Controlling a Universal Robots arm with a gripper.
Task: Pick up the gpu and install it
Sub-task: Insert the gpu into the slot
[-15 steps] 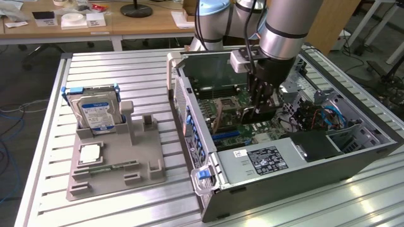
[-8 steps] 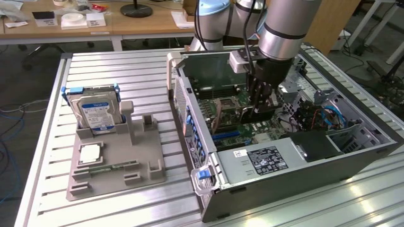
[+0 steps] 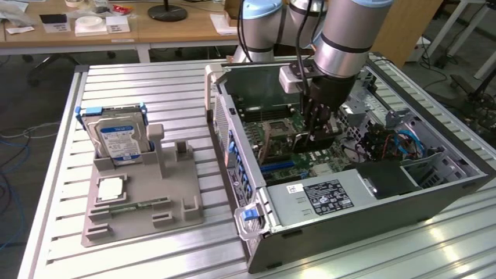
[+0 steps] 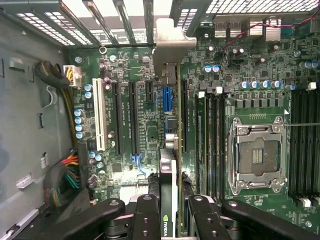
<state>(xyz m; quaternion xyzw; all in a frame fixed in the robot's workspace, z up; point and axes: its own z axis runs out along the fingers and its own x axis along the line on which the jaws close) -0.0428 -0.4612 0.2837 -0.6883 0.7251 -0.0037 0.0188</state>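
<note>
— A slatted table [image 3: 139, 87] is seen under an open computer case [image 3: 387, 216]. Where is the gpu [image 4: 172, 150] held?
— Clamped in the gripper [image 4: 172, 210], above the motherboard [image 4: 141, 115] slots; seating is judged unfinished.

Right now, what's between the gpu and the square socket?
A row of long black slots lies between the gpu and the socket, seen in the wrist view.

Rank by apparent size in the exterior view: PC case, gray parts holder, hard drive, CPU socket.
Largest to smallest:
1. PC case
2. gray parts holder
3. hard drive, standing in the holder, lower edge hidden
4. CPU socket
No close calls.
</note>
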